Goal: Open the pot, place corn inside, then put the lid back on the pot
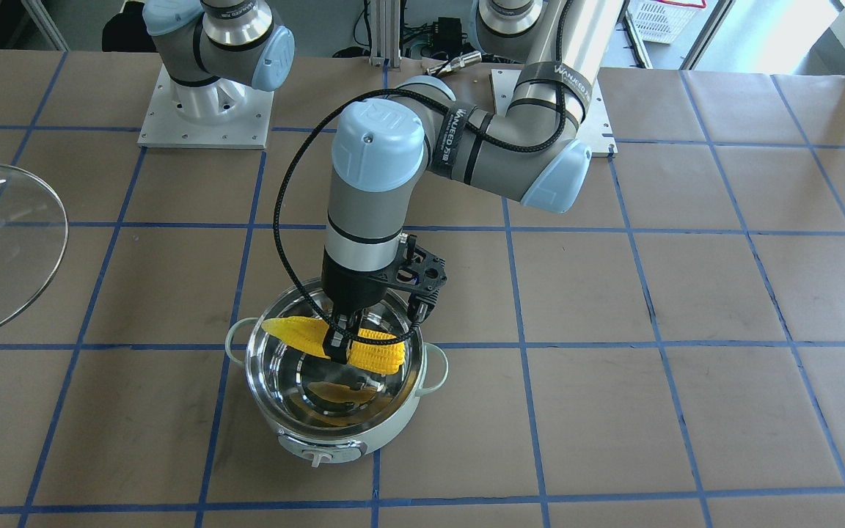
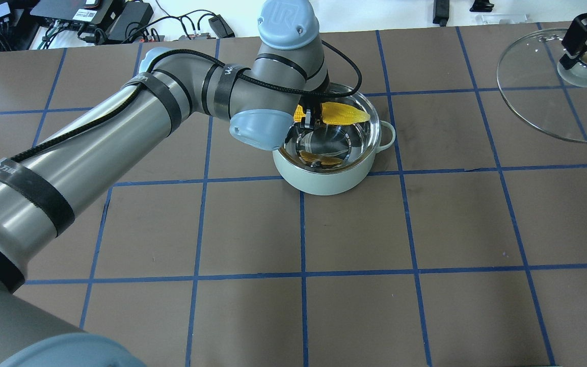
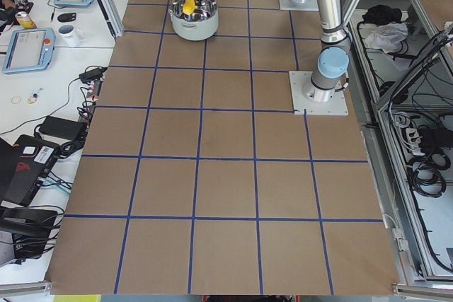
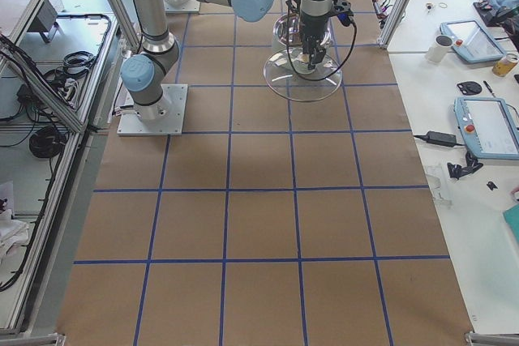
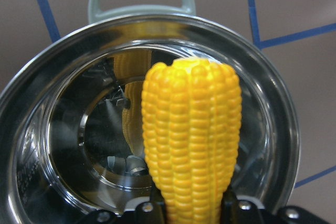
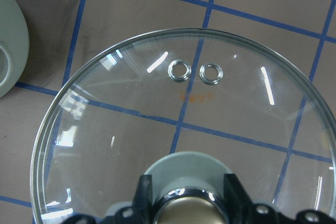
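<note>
The pale mint-green pot (image 1: pixel 393 433) stands open on the table, and it also shows in the overhead view (image 2: pixel 324 183). My left gripper (image 1: pixel 339 345) is shut on the yellow corn (image 1: pixel 378 352), holding it level just over the pot's opening, at rim height. In the left wrist view the corn (image 5: pixel 191 145) points out over the steel interior (image 5: pixel 79 145). My right gripper (image 2: pixel 586 56) is shut on the knob (image 6: pixel 184 169) of the clear glass lid (image 2: pixel 538 97). It holds the lid above the table, well to the pot's right.
The table (image 2: pixel 426 229) is covered in brown paper with a blue tape grid. The two arm base plates (image 1: pixel 202 117) sit at the robot's side. The pot's shiny wall (image 2: pixel 319 158) mirrors the corn. The pot's handle (image 6: pixel 10 51) shows at the right wrist view's left edge.
</note>
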Controlling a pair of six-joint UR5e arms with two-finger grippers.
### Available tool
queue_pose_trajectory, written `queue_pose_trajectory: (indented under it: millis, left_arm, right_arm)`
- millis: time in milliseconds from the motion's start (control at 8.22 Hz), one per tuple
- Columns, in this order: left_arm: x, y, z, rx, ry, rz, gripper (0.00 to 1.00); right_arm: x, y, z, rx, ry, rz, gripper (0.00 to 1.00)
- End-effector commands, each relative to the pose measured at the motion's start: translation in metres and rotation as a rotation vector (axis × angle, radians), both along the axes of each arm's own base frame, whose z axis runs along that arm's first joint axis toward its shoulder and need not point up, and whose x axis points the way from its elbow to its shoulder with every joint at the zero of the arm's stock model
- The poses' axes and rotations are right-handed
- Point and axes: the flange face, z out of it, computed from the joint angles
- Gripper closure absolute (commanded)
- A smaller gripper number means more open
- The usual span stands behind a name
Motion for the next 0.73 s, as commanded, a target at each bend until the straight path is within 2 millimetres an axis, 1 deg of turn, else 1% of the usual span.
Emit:
queue_pose_trajectory:
  millis: [0,122,243,365,486,608]
  left_arm:
    - [-0.004,-0.006,-0.035,0.05,-0.016,0.012,0.95]
    - [-0.005,-0.008,-0.051,0.071,-0.024,0.012,0.93]
    - [-0.005,-0.009,-0.055,0.077,-0.026,0.012,0.72]
    - [-0.006,-0.01,-0.06,0.083,-0.029,0.012,0.62]
    - [-0.005,-0.01,-0.059,0.079,-0.03,0.008,0.37]
    - [-0.005,-0.009,-0.047,0.06,-0.026,0.004,0.0]
  right_arm:
    - [0.0,0.0,0.0,0.0,0.0,-0.002,0.78]
    - [0.0,0.0,0.0,0.001,0.001,-0.002,0.78]
    - [0.0,0.0,0.0,0.0,0.0,-0.002,0.78]
    - [0.0,0.0,0.0,0.0,0.0,-0.002,0.78]
    - [0.0,0.0,0.0,0.0,0.0,-0.002,0.78]
    - [0.0,0.0,0.0,0.0,0.0,-0.002,0.78]
